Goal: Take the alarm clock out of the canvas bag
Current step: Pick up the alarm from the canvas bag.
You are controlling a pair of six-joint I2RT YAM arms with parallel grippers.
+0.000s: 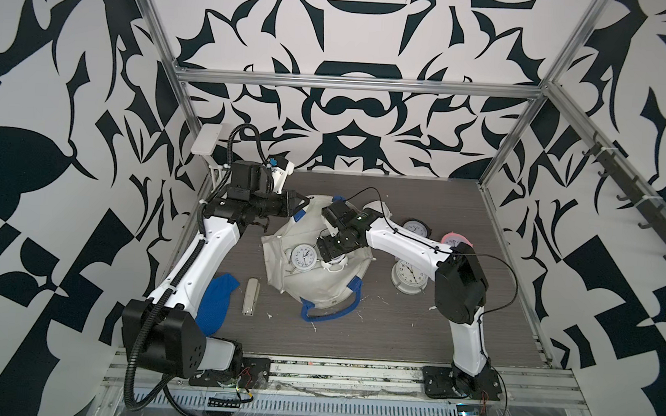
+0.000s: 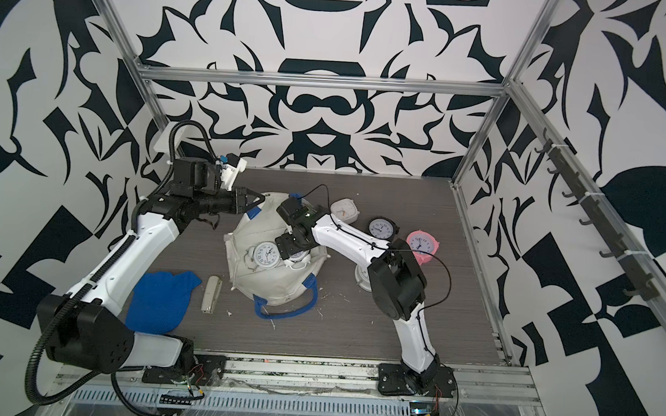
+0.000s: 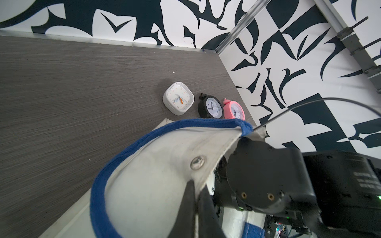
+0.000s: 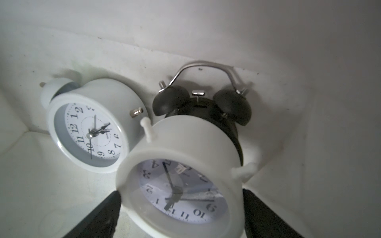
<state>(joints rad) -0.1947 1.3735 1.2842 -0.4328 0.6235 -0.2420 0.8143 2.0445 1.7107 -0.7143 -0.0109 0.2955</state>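
The canvas bag point(image 1: 314, 291) sits mid-counter point(image 1: 394, 339), mouth gaping upward; 12 o'clock here means toward the back wall. At the bag's 11 o'clock rim the left claw point(image 1: 303, 203) is pinched narrow on the canvas edge, close to a blue handle point(image 3: 98, 195). The right claw point(image 4: 180, 197) reaches down inside, spread wide with 1 finger point(image 4: 99, 222) on either side of a white alarm clock point(image 4: 185, 164); whether they press it I cannot tell. Crowding it on the bag floor are a second white alarm clock point(image 4: 90, 131) alongside and a black twin-bell alarm clock point(image 4: 206, 107) behind. Outside, at the bag's 2 to 3 o'clock, stand a square white clock point(image 3: 178, 98), a black round clock point(image 3: 210, 107), a pink clock point(image 3: 234, 109) and a large white clock point(image 1: 409, 275) partly hidden under the right arm point(image 1: 400, 245). At 8 o'clock lie a beige stapler point(image 1: 250, 297) and a blue cloth point(image 1: 216, 301).
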